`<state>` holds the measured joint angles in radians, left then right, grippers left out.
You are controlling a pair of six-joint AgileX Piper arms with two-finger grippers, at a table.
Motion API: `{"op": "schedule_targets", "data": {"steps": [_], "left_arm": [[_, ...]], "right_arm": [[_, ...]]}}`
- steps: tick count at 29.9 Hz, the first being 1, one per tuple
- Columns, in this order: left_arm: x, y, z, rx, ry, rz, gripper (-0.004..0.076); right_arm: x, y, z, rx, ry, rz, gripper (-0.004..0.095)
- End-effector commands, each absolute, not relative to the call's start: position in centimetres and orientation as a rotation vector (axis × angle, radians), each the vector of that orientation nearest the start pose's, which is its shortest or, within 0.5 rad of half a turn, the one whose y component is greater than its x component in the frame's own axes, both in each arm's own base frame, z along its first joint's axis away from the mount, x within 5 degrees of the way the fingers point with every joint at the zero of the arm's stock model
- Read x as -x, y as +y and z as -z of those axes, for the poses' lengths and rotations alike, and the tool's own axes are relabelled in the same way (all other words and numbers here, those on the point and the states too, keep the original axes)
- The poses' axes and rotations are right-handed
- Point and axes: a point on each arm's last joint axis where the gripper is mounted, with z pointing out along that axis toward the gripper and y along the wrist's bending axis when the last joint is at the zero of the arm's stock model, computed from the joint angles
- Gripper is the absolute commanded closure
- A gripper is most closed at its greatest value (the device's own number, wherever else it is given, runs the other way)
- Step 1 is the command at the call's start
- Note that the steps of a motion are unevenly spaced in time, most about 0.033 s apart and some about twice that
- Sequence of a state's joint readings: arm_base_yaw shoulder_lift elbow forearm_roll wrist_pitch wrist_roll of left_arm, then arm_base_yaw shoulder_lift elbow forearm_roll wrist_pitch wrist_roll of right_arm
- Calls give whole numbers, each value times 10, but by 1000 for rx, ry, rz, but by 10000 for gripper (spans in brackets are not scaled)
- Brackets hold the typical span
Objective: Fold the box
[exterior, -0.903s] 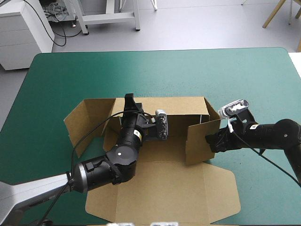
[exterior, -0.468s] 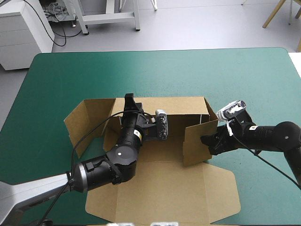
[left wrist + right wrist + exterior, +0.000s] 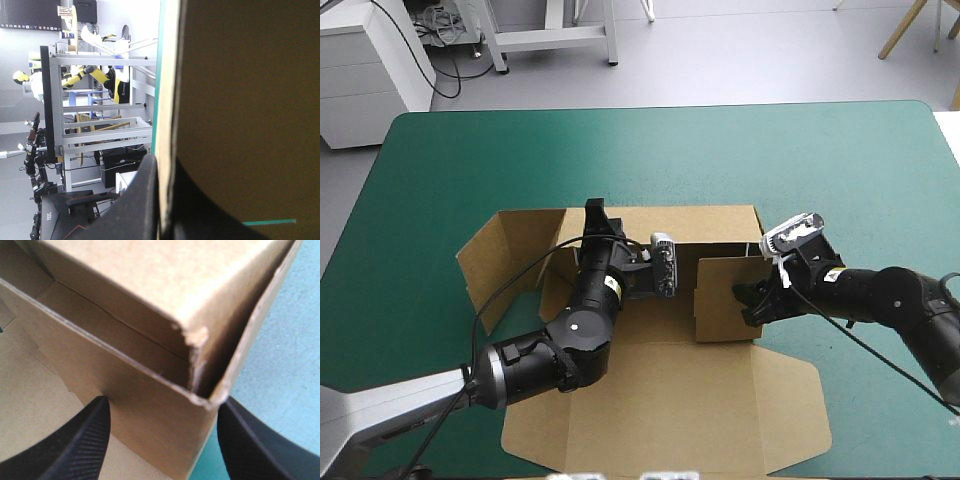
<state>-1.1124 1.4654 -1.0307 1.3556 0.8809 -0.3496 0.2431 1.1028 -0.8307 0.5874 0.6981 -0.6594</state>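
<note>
— What takes the most place here?
— The bench (image 3: 660, 150), we would say. Its teal-green cover lies smooth and fills most of the high view.
— And what lies on it?
— The brown box (image 3: 670, 400). We see it in the middle of the bench, more toward the near edge. Its big lid panel is flat on the cover, its far wall (image 3: 700, 225) stands up, and the flaps at its left side lean outward.
— What can we tell about the hands?
— The left hand (image 3: 595, 215) is closed on the box. In its wrist view a board edge runs between the two black fingers (image 3: 142, 200). The right hand (image 3: 752, 300) is open. In its own view the fingers stand wide apart, with a folded corner of board between them. In the high view it is at the right flap (image 3: 725, 295), which is turned inward over the floor of the box.
</note>
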Motion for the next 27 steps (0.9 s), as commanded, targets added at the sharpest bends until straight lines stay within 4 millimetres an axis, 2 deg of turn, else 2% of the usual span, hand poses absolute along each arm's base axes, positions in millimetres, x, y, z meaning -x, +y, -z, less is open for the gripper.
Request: {"op": "schedule_targets", "data": {"steps": [1,5,13,17,20,21,24,27], "left_arm": [[-193,-237,-331,-1342,1415,-772,734],[-193,-237,-331,-1342,1415,-772,734],[-193,-237,-331,-1342,1414,-773,734],[-193,-237,-332,-1344,1410,-776,734],[-194,-236,-333,-1342,1395,-791,734],[-194,-237,-333,-1342,1393,-793,734],[-194,-237,-333,-1342,1389,-795,729],[-194,-236,-334,-1340,1376,-808,689]], "right_arm": [[-205,88,-323,556,2179,-420,335],[-209,91,-322,504,2179,-440,368],[-225,100,-302,474,2261,-510,559],[-227,101,-301,472,2264,-513,721],[-227,101,-301,479,2256,-505,896],[-227,101,-301,485,2251,-503,925],[-227,101,-301,482,2247,-501,924],[-228,100,-302,477,2241,-497,925]]}}
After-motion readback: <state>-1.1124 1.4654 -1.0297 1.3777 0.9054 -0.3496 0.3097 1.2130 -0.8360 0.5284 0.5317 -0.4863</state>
